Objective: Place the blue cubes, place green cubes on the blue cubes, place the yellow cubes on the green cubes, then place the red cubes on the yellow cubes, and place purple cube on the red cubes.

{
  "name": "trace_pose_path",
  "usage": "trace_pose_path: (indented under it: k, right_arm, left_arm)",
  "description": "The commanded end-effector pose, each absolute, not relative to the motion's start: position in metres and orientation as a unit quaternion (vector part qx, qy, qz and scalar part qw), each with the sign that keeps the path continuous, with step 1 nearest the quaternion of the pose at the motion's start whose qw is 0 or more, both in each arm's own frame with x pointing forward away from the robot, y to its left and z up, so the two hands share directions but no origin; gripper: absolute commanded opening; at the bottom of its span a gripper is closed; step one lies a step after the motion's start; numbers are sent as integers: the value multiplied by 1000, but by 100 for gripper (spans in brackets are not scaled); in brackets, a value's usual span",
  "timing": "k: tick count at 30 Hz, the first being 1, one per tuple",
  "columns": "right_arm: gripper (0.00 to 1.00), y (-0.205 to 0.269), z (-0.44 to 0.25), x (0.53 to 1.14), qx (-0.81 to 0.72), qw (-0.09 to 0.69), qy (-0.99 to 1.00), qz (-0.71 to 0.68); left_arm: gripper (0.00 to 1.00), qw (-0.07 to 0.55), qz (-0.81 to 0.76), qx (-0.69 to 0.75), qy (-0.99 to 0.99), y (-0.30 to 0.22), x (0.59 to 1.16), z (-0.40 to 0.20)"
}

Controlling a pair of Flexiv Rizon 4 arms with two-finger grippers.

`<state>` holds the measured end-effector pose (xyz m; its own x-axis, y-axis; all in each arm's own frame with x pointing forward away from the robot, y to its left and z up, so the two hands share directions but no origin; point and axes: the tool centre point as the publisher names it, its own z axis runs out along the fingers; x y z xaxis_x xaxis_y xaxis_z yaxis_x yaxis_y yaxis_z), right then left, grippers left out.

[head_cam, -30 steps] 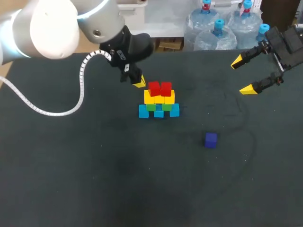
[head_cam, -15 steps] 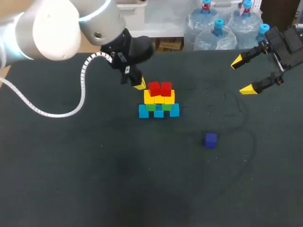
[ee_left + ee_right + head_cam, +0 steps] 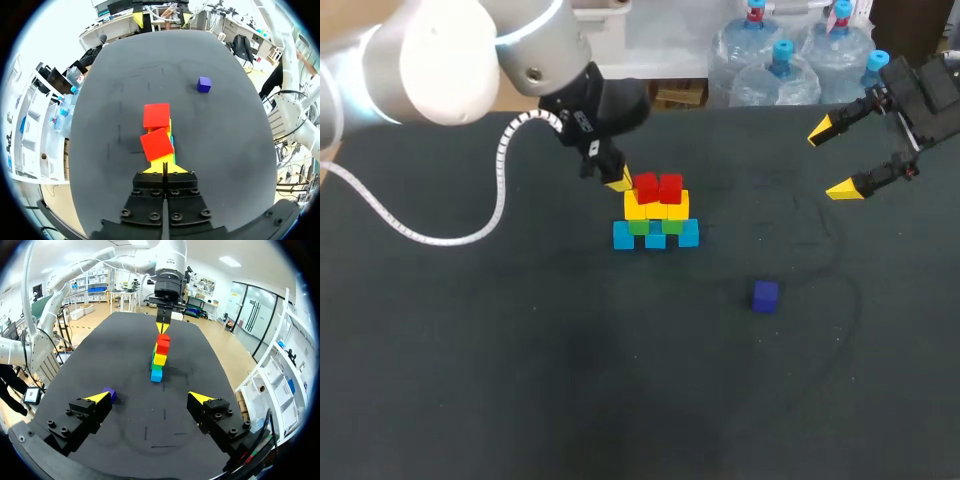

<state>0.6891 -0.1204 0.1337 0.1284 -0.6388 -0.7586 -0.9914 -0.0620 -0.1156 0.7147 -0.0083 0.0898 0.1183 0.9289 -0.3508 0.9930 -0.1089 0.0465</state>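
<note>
Robotics lab, no doubt: the left arm (image 3: 440,60) comes in at the frame's upper left, the right arm (image 3: 920,95) at upper right, over a dark bench table (image 3: 520,380) holding stacked coloured cubes (image 3: 656,215).

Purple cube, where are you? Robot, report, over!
Left gripper shut, empty, beside red cubes. Right gripper open, empty. Purple cube lying apart, not stacked. Path looks clear.

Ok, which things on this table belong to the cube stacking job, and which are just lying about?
Job: blue cubes, green cubes, yellow cubes, red cubes, purple cube.
Just lying about: white cable trailing over the table.
</note>
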Motion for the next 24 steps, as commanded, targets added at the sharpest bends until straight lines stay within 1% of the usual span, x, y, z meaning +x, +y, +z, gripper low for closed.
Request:
trace_pose_path:
  k: [1,24]
  right_arm:
    - [100,-120,133,690,-677,326,602,271]
    - [100,-120,133,690,-677,326,602,271]
  left_arm:
    - [0,133,-119,737,652,-9,719,90]
    - [0,131,-122,741,647,-10,725,88]
